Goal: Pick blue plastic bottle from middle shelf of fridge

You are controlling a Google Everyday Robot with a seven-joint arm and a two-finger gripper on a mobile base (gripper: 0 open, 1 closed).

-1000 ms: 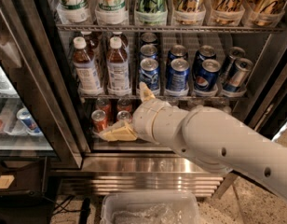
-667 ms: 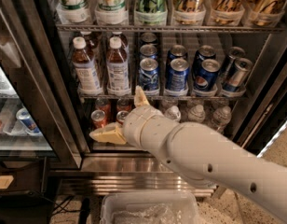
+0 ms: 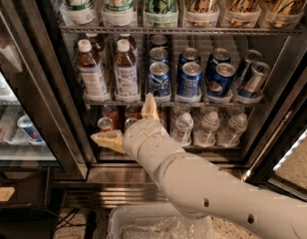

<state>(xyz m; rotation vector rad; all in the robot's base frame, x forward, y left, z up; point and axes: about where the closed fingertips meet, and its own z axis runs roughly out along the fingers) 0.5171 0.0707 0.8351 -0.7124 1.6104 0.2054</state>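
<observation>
Three small clear ribbed water bottles with white caps stand in a row on the wire shelf below the cans; the nearest to me is the blue plastic bottle (image 3: 184, 129). The fridge (image 3: 69, 133) has a dark frame and stands open in front of me. My gripper (image 3: 128, 124) is at the left part of that same shelf, in front of red cans, left of the bottle and apart from it. Its two tan fingers are spread wide, one pointing up (image 3: 149, 107) and one pointing left (image 3: 107, 140). It holds nothing. My white arm hides the shelf's front edge.
Brown-liquid bottles (image 3: 92, 72) and blue soda cans (image 3: 189, 79) fill the shelf above. Tall cans (image 3: 161, 1) line the top shelf. A second cooler (image 3: 19, 128) stands at left. A translucent bin (image 3: 158, 225) sits on the floor below my arm.
My arm and gripper have shifted a little to the left, uncovering the water bottles on the right. The fingers stay spread and empty.
</observation>
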